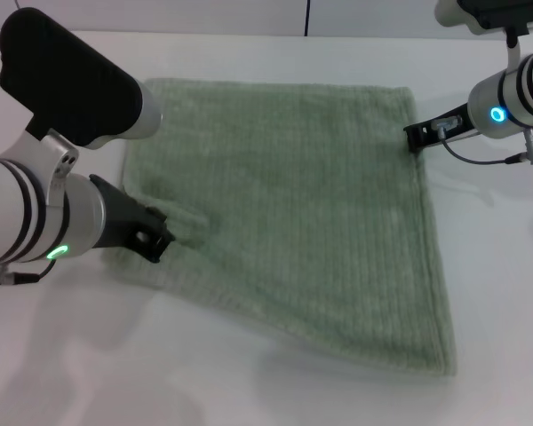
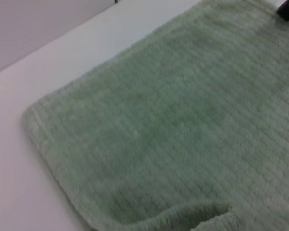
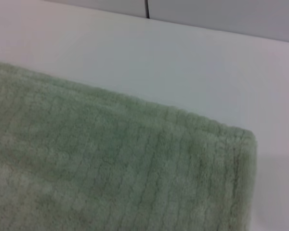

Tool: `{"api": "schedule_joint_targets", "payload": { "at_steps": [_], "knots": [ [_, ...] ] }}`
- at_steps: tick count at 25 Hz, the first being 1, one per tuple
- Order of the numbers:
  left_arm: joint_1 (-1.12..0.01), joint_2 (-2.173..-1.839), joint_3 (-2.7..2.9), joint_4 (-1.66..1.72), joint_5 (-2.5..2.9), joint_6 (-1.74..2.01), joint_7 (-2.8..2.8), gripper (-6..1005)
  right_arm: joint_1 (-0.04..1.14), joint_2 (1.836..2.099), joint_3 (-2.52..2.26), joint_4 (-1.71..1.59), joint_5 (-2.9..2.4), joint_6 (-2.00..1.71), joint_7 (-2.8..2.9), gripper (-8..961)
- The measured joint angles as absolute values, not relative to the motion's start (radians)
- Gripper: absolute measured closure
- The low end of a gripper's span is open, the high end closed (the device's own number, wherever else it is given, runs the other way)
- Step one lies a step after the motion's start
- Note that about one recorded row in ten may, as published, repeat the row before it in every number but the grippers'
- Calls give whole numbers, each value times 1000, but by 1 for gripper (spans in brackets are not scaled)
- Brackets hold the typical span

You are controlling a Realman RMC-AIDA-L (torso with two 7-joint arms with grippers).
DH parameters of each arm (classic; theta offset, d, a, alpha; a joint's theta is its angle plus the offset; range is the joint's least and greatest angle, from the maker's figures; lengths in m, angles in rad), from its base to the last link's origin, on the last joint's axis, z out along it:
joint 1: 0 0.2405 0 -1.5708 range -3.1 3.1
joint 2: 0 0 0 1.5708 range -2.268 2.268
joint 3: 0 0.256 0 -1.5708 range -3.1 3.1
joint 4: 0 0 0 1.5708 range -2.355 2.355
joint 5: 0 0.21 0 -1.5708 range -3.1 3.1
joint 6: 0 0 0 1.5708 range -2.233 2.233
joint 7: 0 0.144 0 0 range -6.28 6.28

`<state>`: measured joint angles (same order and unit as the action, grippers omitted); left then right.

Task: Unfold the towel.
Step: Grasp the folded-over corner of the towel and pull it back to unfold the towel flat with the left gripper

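The pale sage-green towel [image 1: 293, 213] lies spread out in one layer on the white table, and also fills the left wrist view [image 2: 183, 120] and the right wrist view [image 3: 101, 168]. My left gripper [image 1: 154, 237] is at the towel's near left edge, shut on a small raised pucker of cloth [image 2: 192, 216]. My right gripper [image 1: 415, 138] is at the towel's far right edge, just below its far right corner [image 3: 245, 139], and is shut on the hem there. The towel's near right corner [image 1: 440, 362] lies flat.
The white table [image 1: 497, 293] runs bare around the towel on all sides. Its back edge meets a wall [image 3: 221, 14] just behind the towel. A cable [image 1: 480, 160] hangs under my right wrist.
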<state>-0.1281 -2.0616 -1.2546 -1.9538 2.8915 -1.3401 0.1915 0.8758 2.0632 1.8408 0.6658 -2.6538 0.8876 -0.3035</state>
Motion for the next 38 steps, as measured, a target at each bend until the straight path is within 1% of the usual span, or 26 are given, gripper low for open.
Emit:
{"api": "schedule_joint_targets", "payload": {
  "at_steps": [15, 26, 29, 38],
  "knots": [
    [-134, -2062, -1242, -1953, 2892, -1431, 101, 911, 881, 2060, 1833, 667, -2661, 892, -315, 932],
    [-125, -2059, -1253, -1909, 2892, -1442, 70, 843, 876, 2060, 1833, 667, -2662, 894, -329, 932],
    [-122, -2059, -1265, -1898, 2892, -1445, 67, 792, 878, 2060, 1833, 667, -2662, 894, -331, 931],
    [-115, -2057, -1294, -1884, 2892, -1471, 62, 785, 882, 2060, 1834, 667, -2662, 895, -335, 931]
  ]
}}
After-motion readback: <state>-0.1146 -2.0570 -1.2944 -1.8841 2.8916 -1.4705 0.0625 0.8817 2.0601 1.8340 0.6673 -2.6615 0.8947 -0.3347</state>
